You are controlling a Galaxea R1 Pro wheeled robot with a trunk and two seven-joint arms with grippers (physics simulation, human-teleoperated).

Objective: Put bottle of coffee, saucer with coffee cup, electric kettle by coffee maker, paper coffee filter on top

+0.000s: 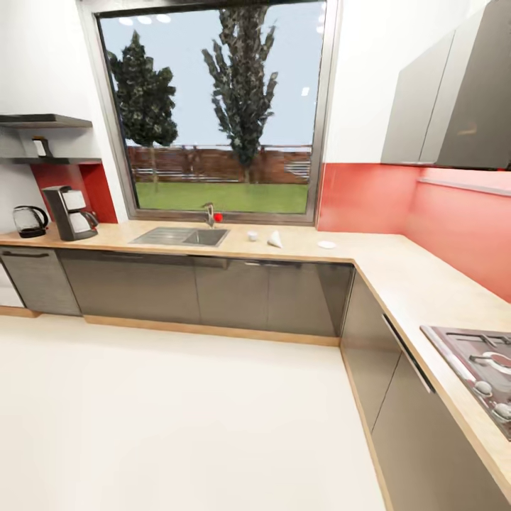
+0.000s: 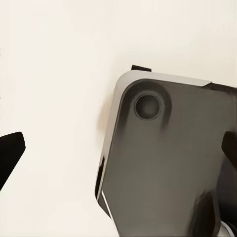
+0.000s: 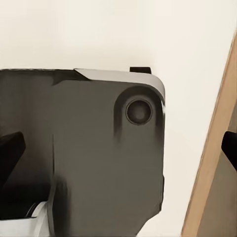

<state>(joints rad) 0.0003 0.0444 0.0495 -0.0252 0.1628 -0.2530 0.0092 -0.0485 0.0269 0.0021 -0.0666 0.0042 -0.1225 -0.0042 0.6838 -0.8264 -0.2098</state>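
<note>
The kitchen countertop (image 1: 312,250) carries the electric kettle (image 1: 30,221), coffee maker (image 1: 70,212), coffee cup (image 1: 252,235) and saucer (image 1: 327,245). Both the left gripper (image 2: 118,150) and right gripper (image 3: 118,148) hang spread wide, empty.

Bright, even daylight, soft render

You get a well-lit kitchen, light coming through the window (image 1: 213,106); its frame bows near the top edge. The red backsplash (image 1: 454,220) beside it shows a faint sheen, shadows are weak, and both wrist views look smeared.

coffee maker (image 1: 69,211): 1 | electric kettle (image 1: 29,221): 1 | coffee cup (image 1: 252,235): 1 | saucer (image 1: 326,245): 1 | bottle of coffee (image 1: 42,147): 1
</note>
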